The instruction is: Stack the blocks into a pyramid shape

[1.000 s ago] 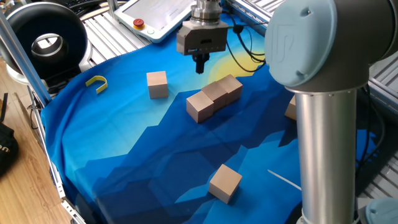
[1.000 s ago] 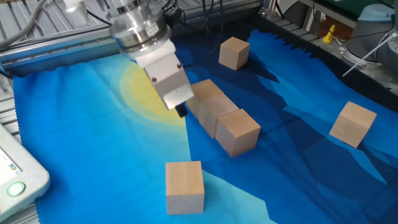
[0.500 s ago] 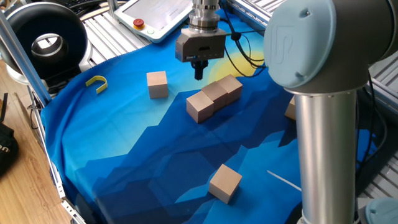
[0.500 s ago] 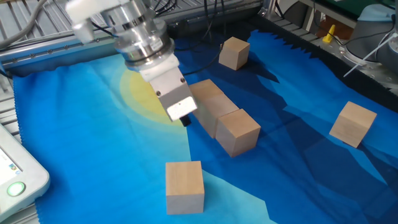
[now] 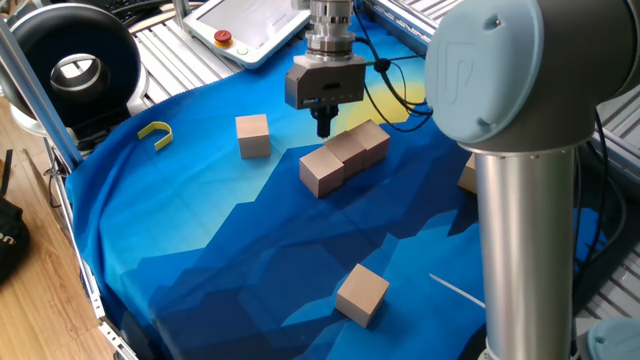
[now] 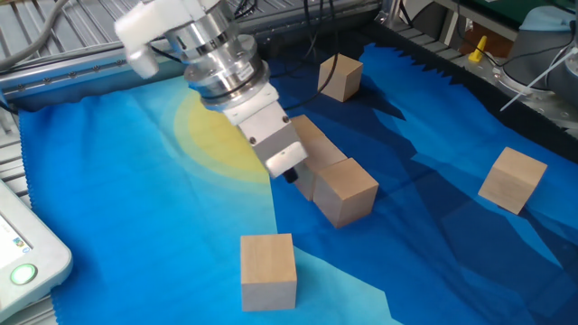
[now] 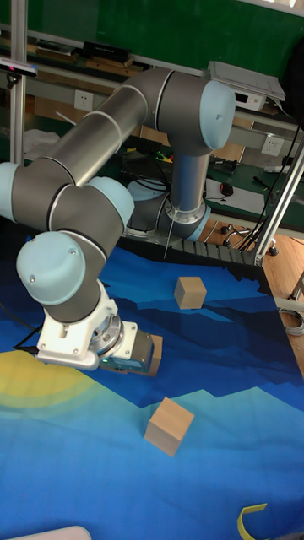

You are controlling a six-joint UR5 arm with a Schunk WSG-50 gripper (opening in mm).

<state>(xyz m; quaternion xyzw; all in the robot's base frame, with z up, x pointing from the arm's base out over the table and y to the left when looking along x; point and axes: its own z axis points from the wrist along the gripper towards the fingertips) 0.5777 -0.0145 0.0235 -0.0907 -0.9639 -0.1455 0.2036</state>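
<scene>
The gripper (image 5: 324, 127), fingers together and holding nothing, hangs beside the row (image 5: 345, 155) of blocks. Base-building seems in hand; next likely nudging the row straight.

End effector (image 5: 323, 128) above block row (image 5: 344, 155), lone blocks (image 5: 253, 135) around

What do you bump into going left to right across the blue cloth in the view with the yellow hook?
Yellow hook → lone wooden block → row of blocks with the hand above it → block behind the arm.
</scene>
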